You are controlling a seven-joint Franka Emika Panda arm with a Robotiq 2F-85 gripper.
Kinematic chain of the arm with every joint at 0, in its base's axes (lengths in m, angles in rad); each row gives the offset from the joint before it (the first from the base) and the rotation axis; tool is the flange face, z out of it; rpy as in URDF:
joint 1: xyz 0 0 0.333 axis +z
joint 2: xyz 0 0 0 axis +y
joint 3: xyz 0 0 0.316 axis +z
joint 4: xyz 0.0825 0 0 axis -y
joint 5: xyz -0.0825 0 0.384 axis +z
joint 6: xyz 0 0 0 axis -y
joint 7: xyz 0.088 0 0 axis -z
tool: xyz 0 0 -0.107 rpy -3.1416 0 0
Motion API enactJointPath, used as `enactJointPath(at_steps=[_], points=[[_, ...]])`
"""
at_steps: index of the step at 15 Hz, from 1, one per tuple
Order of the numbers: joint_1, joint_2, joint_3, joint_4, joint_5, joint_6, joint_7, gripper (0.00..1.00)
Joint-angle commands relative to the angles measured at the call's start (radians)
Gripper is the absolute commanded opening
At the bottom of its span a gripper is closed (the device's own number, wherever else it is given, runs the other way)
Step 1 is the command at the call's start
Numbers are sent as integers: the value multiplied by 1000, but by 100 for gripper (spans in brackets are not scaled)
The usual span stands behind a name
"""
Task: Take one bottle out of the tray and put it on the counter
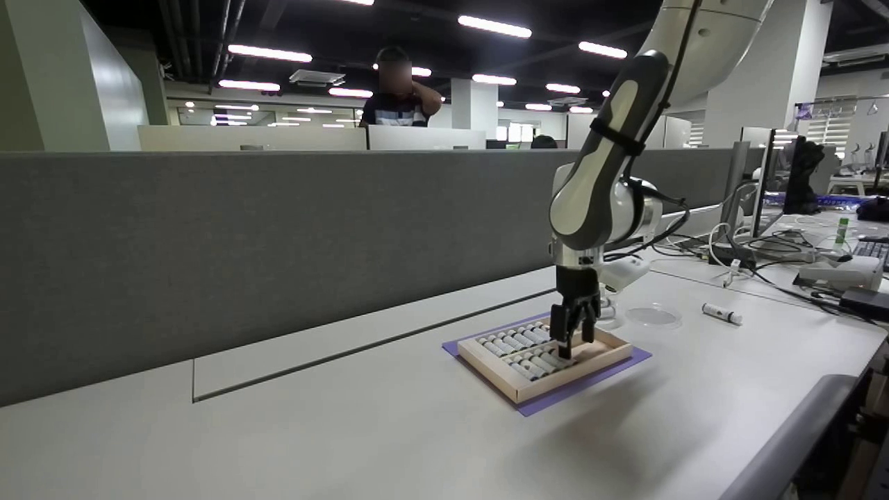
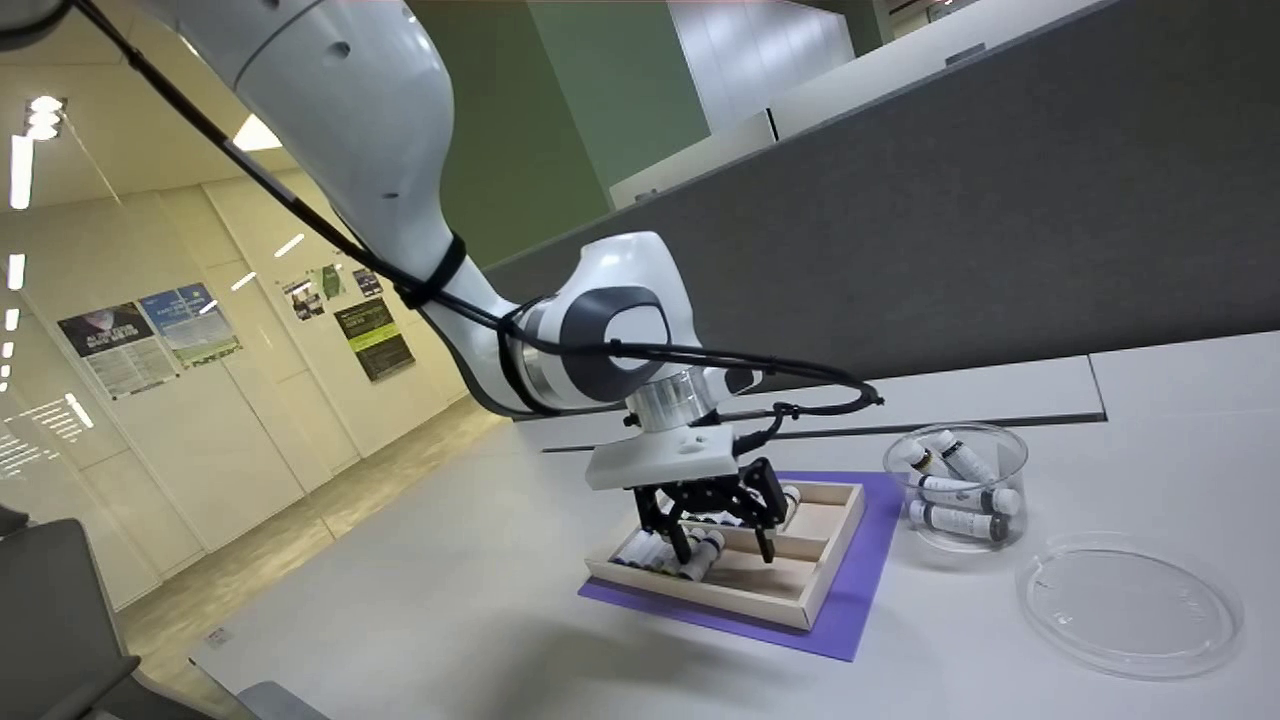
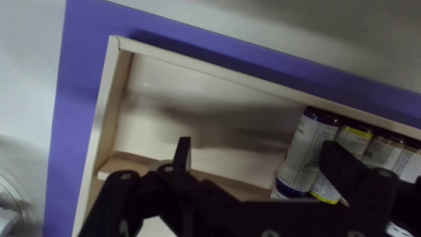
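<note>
Clearly, the claw (image 3: 258,146) gapes wide; the end bottle (image 3: 306,151) shows between its fingers (image 3: 340,161), nearer the wrist view's right one, long axis crosswise.

Your arm (image 2: 370,130) is glossy white and rounded, pocked with small round recesses (image 2: 340,48). In an exterior view, charcoal trim (image 2: 590,325) borders a white oval panel (image 2: 640,332) at a joint. A thick black cable (image 2: 300,208) follows your arm and bends wide near its end, with black straps (image 1: 617,137) bound around the white shell. A bright metal collar (image 2: 672,402) meets a smooth white block (image 2: 660,458) above your black, angular gripper (image 2: 726,556). In the wrist view, its dark fingers (image 3: 181,151) look blunt-tipped, and pale screw heads (image 3: 384,172) dot the blurred linkage (image 3: 204,191).
</note>
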Motion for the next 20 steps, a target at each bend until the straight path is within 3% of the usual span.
enactJointPath(at_steps=[1,9,10,12,20], points=[[-5,27,8,23,-15,10,18,100],[-14,53,8,35,-14,17,19,100],[-12,53,3,35,-17,24,23,75],[-15,48,4,33,-14,24,24,68],[-22,29,-9,41,-8,6,34,6]])
